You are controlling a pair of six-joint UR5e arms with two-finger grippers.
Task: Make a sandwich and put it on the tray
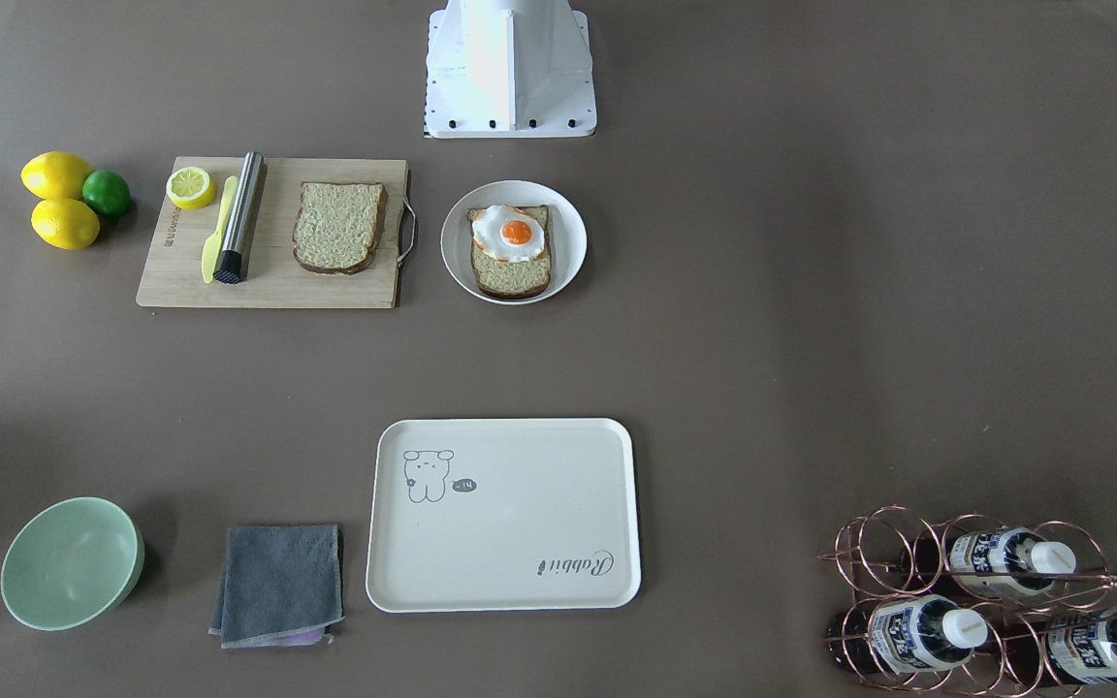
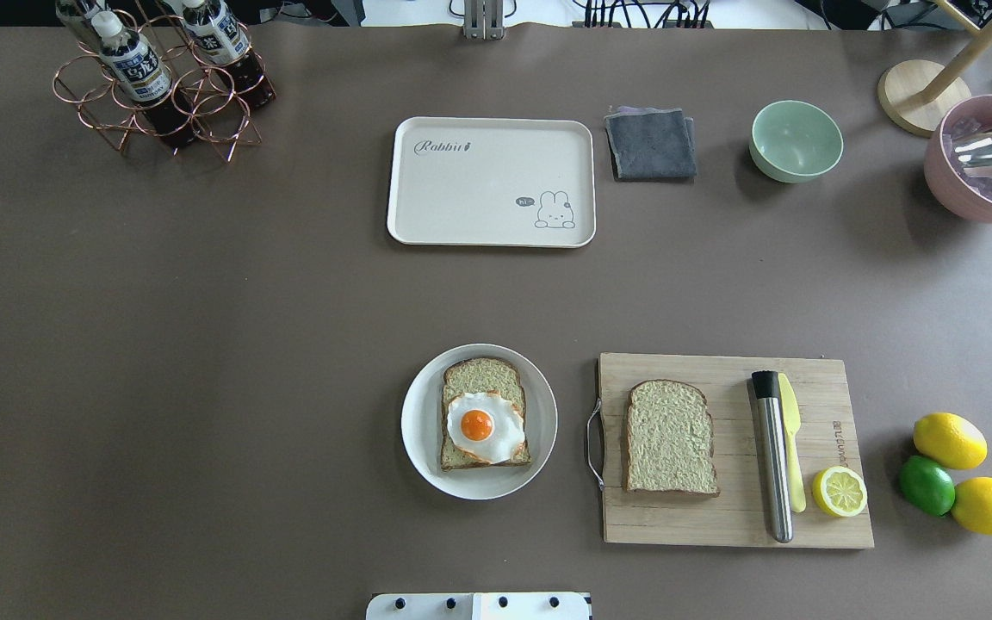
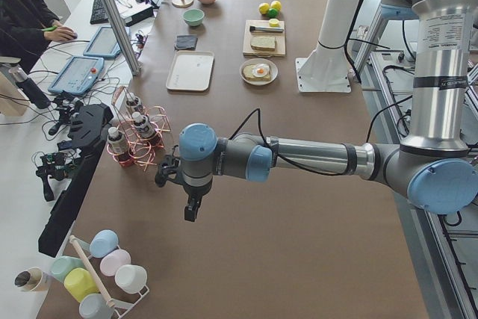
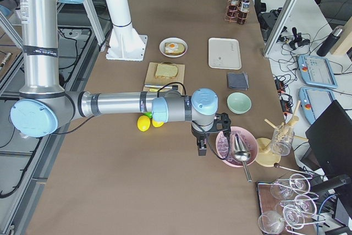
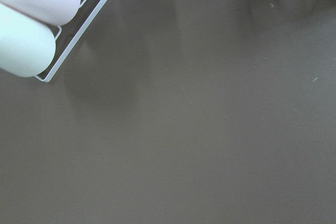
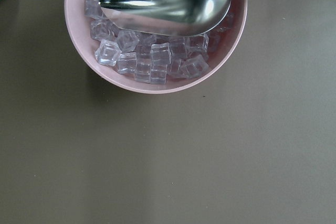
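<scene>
One bread slice (image 2: 484,379) lies on a round white plate (image 2: 420,430) with the fried egg (image 2: 483,426) on top. The second bread slice (image 2: 670,437) lies bare on the wooden cutting board (image 2: 728,525). The cream tray (image 2: 491,181) sits empty at the far side. My left gripper (image 3: 191,211) hangs over the table's left end near the bottle rack. My right gripper (image 4: 202,148) hangs at the right end beside a pink ice bowl (image 4: 235,146). Both show only in the side views, so I cannot tell whether they are open or shut.
On the board lie a steel rod (image 2: 773,456), a yellow knife (image 2: 792,452) and a half lemon (image 2: 839,492). Lemons and a lime (image 2: 926,485) sit right of it. A grey cloth (image 2: 651,143), a green bowl (image 2: 796,140) and a copper bottle rack (image 2: 160,82) line the far side.
</scene>
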